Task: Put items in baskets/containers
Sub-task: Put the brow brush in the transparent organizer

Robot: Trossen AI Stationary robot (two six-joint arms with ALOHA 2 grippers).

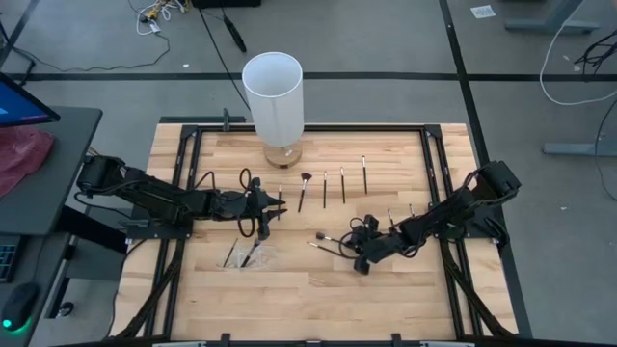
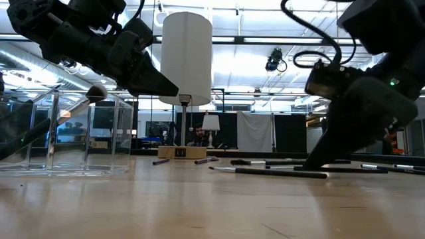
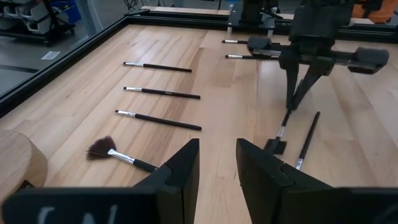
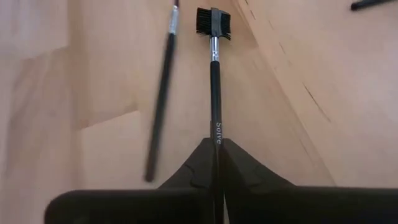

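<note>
The comb-tipped brush [image 4: 214, 74] lies on the table [image 1: 318, 299] right of centre, its handle pinched between the closed fingers of the right gripper [image 1: 363, 262], a second thin brush [image 4: 160, 99] just beside it. The clear container [image 2: 63, 133], barely discernible from above, holds brushes toward the front left; the left gripper [image 1: 280, 205] hangs above the table near it, fingers parted and empty; its fan brush [image 3: 115, 154] neighbour is partly hidden by those fingers.

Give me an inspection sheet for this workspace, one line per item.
Surface: wooden table, dark frame.
Job's things: makeup brushes lie loose mid-table; clear container holds a few brushes.
Clutter: tall white cylinder on a wooden base.
Grippers: left gripper open, empty, raised near the container; right gripper shut on comb brush at the table.
Cables: run along both arms; loose ones on the floor.
Surroundings: monitor, mouse, red cloth at left.
</note>
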